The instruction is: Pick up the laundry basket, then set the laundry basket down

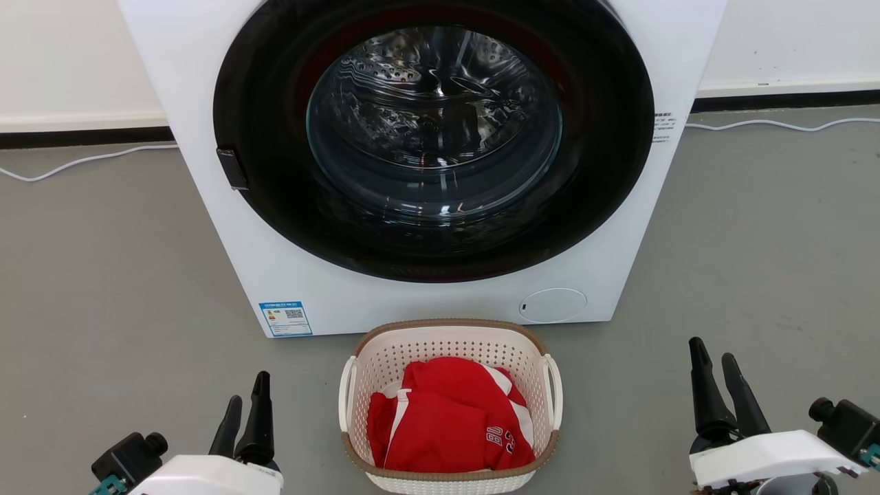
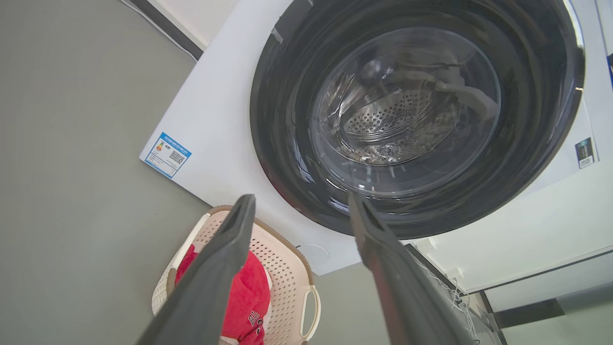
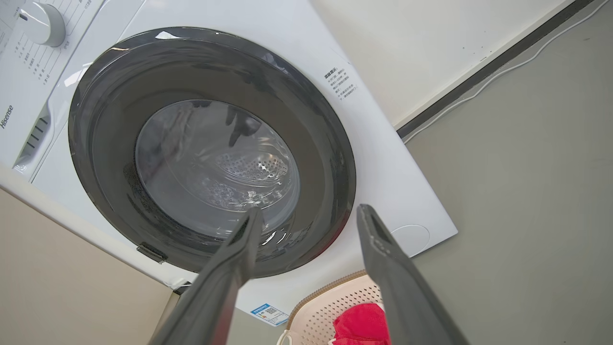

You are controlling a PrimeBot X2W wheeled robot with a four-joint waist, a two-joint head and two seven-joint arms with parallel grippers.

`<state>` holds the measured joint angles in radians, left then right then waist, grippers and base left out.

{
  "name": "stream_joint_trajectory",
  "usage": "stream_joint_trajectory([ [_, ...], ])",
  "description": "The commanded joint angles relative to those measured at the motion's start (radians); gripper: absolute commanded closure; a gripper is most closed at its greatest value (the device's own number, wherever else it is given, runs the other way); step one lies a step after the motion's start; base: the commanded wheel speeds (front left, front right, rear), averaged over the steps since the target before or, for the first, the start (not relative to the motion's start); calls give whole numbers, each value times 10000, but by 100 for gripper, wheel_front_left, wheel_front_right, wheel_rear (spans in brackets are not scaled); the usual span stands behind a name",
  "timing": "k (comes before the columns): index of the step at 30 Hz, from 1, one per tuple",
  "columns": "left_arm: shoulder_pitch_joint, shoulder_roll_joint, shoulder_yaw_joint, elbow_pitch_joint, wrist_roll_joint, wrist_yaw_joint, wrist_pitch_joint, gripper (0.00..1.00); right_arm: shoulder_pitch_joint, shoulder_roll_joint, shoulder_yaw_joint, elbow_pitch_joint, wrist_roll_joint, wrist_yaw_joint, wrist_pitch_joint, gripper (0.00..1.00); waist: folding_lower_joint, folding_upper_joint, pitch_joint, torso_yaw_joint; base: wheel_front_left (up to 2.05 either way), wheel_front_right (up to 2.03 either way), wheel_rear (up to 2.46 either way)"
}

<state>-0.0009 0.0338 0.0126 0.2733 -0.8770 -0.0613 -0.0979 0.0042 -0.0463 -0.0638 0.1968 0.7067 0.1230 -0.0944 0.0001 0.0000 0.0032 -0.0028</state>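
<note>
The laundry basket (image 1: 450, 347) stands on the grey floor (image 1: 103, 275) at the lower middle of the head view, just in front of the white washer (image 1: 275, 275), whose round door is closed. A red garment (image 1: 450, 419) lies loosely inside it, below the brown rim. The left claw (image 1: 249, 386) sits at the lower left of that view and the right claw (image 1: 711, 348) at the lower right. Each is well apart from the basket, spread wide and holding nothing. Both wrist views show the two dark fingers parted, with washer and floor between them.

The step in hand appears to be the reach for the pickup, and nothing is gripped yet. The basket's two white loops, the left handle (image 1: 347, 395) and the right handle (image 1: 553, 392), stick out at its sides and look like the natural holds. A good approach would likely bring each claw inward from its own side, lined up so that one finger passes through the loop and the other stays outside it, then close both together.

The arms should probably rise at the same pace, since a lopsided lift could tilt the light plastic and slide the garment toward one edge. The washer front sits close behind the far rim, so a straight-up lift seems safer than swinging forward. For setting down, a level descent until the base meets the floor, then release, should serve.
</note>
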Motion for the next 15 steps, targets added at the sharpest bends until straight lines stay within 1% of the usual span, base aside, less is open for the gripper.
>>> stream_joint_trajectory([
  [1, -153, 97, 123, -314, 327, 74, -136, 0, -53, -96, 158, -408, -362, 45, -170, 0, 0, 0, 1, 7, 0, 0, 0],
  [15, -95, 115, 62, -495, 2068, 184, -546, 0, -13, -84, 195, -375, -2107, 53, -580, 0, 0, 0, -2, -34, 0, 0, 0],
])
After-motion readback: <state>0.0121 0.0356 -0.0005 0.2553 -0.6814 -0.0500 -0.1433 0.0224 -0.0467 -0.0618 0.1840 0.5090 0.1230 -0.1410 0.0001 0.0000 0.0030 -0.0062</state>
